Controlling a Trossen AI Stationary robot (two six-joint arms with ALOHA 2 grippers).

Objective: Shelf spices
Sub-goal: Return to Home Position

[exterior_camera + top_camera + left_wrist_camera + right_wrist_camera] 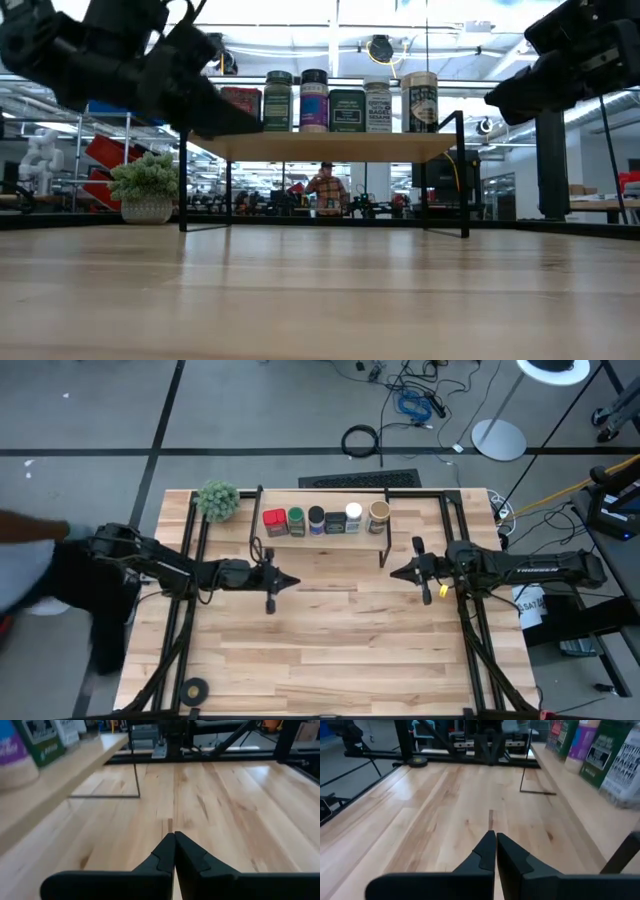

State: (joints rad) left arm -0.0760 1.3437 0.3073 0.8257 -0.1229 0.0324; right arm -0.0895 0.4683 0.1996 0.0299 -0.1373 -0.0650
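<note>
Spices: you have six standing upright in one row on the shelf, upper centre of the high view. From frame left to right they are the red tin (274,520), green-lidded jar (296,520), dark-lidded jar (316,519), dark square tin (335,521), white-lidded jar (353,516) and tan cylinder (378,515).
Shelf (320,537): a light top board on thin black legs, standing on the bench (330,650) in its upper middle part.
Left gripper (290,582): you see it left of centre, just below the shelf's left end. Its fingers are pressed together on nothing, above bare wood.
Right gripper (393,572): right of centre, below the shelf's right end. It is also pressed together and empty, with its tip facing the left one.
Plant ball (218,500): upper left, just beside the shelf.
Tape roll (195,689): flat at the bench's lower left.
</note>
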